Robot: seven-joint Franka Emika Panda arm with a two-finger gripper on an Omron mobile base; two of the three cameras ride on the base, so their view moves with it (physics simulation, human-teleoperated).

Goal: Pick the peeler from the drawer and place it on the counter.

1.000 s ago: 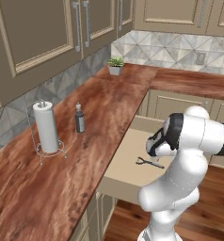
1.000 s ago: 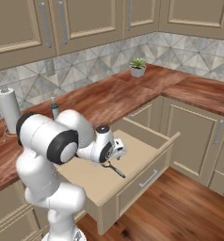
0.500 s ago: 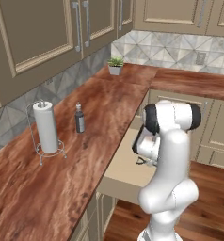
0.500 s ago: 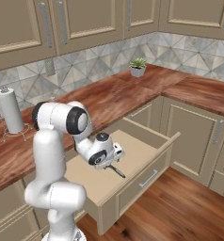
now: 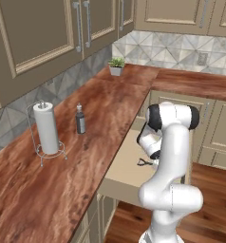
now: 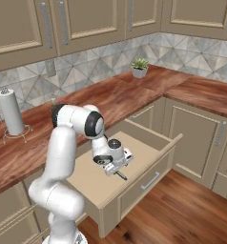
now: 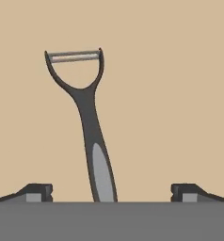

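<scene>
On the counter [image 5: 100,123], a paper towel roll [image 5: 46,128] stands at 9 o'clock in the left base view, a small dark bottle [image 5: 80,119] just right of it, and a potted plant [image 5: 117,66] toward 12. The drawer [image 6: 94,183] is pulled open at 4 o'clock. The peeler [image 7: 87,120] lies flat on its pale floor, forked head toward 12 in the hand view. The end effector [image 7: 111,192] hangs low over it, spread wide, fingertips [image 7: 36,192] either side of the handle, apart from it.

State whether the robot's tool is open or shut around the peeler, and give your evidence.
Open. In the hand view the tool has its fingertips spread wide, with the peeler lying flat between them, untouched, on the drawer floor.
</scene>
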